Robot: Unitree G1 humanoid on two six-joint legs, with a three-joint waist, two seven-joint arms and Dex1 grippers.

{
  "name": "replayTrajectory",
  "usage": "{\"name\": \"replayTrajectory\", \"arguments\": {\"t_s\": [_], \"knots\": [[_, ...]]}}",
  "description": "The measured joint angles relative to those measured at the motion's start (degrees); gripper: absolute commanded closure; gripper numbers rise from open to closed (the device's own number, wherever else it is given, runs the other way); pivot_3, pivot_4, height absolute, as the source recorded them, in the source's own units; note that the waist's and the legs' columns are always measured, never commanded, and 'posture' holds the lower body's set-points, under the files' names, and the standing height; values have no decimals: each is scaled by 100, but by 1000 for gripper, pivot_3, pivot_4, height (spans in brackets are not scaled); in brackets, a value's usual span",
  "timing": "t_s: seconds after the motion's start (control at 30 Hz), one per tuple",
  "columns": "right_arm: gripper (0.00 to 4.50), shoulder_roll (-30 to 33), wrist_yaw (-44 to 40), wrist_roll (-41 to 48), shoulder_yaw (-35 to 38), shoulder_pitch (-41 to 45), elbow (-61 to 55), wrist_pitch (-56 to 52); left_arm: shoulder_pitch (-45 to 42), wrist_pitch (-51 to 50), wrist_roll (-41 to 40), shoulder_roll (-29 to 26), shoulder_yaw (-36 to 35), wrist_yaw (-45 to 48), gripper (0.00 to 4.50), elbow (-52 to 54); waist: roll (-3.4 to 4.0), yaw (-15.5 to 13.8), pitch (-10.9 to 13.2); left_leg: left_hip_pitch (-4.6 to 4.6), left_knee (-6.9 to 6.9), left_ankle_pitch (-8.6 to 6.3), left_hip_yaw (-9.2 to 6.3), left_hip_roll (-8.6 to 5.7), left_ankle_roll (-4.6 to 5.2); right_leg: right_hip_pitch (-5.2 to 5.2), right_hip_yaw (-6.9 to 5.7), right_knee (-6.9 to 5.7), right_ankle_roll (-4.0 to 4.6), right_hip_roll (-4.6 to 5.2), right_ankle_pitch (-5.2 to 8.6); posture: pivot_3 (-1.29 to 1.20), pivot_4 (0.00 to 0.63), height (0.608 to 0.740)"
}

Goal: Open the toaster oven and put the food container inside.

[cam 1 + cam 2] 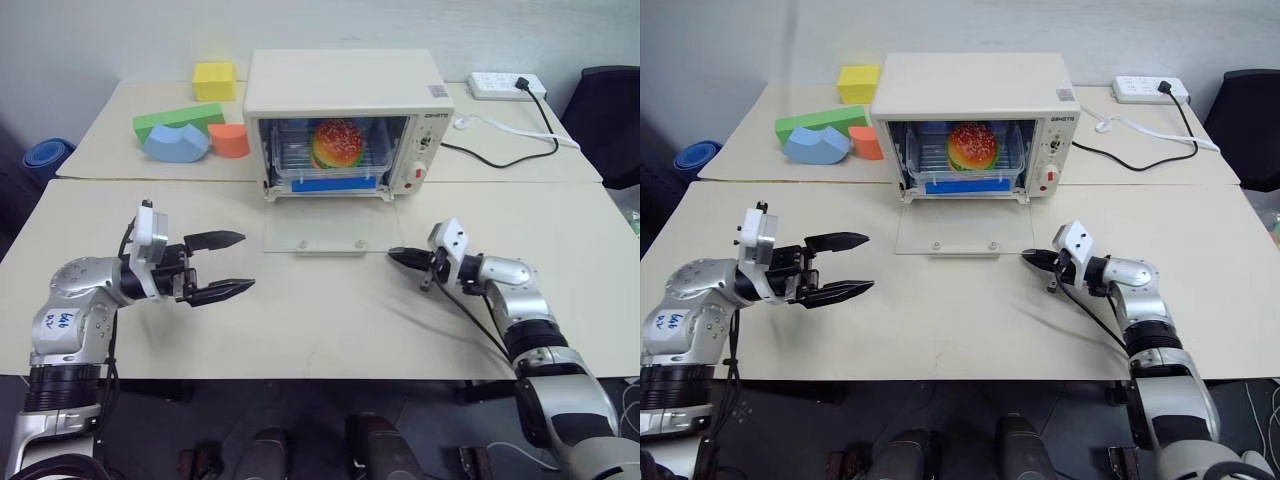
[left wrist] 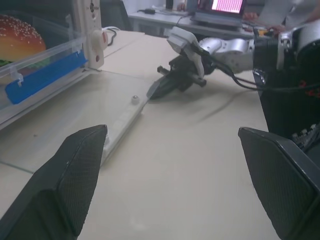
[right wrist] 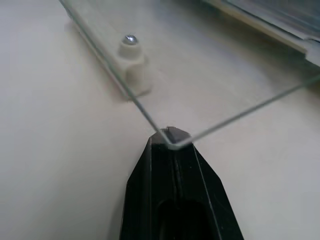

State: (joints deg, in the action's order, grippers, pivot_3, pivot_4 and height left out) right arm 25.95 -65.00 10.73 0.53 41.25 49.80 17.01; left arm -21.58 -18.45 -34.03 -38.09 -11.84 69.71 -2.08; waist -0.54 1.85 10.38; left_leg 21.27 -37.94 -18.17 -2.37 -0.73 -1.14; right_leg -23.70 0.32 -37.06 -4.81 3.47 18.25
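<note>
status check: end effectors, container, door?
Left end effector open, empty. Right end effector shut, tip at open glass door corner. Food container inside toaster oven. Nothing in the way.

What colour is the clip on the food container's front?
Blue clip on the food container, clearest in the left wrist view.

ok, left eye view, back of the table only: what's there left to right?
green foam block → blue foam block → yellow foam block → orange foam block → toaster oven, food container inside → power strip
</note>
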Motion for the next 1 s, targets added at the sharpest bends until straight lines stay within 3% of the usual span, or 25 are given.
{"name": "replayTrajectory", "arguments": {"t_s": [0.23,0.33,0.63,0.77,1.0], "knots": [[4500,-440,75,1017,816,55,-632,-126,13,-613,-696,338,-645,-932,30,222,1,0,0,-2,-1,0,-2,4,-1,1,-1,0,0,0,0,0,150,740],[4500,-760,328,1381,1041,451,-830,-369,7,-663,-820,591,-847,-1452,30,239,1,-7,0,-2,-3,1,-2,3,-3,1,-1,-2,-1,0,0,0,150,740],[4500,-869,534,1517,1129,1341,-511,-698,-95,-399,-651,675,-847,-1882,30,79,1,-30,0,5,0,0,-10,-1,-1,1,-6,2,0,4,0,0,150,740],[3661,-514,150,1633,1093,679,-1232,-1227,53,11,-261,485,-804,-1821,0,8,1,-37,0,14,5,-5,-11,-2,5,-1,-7,1,-1,5,-1,0,150,740],[1297,553,-754,1751,847,-1208,-3722,-1779,1049,1020,359,-185,-670,-856,0,-43,3,-2,1,-6,34,-12,5,1,6,1,3,33,1,2,1,0,150,740]]}}
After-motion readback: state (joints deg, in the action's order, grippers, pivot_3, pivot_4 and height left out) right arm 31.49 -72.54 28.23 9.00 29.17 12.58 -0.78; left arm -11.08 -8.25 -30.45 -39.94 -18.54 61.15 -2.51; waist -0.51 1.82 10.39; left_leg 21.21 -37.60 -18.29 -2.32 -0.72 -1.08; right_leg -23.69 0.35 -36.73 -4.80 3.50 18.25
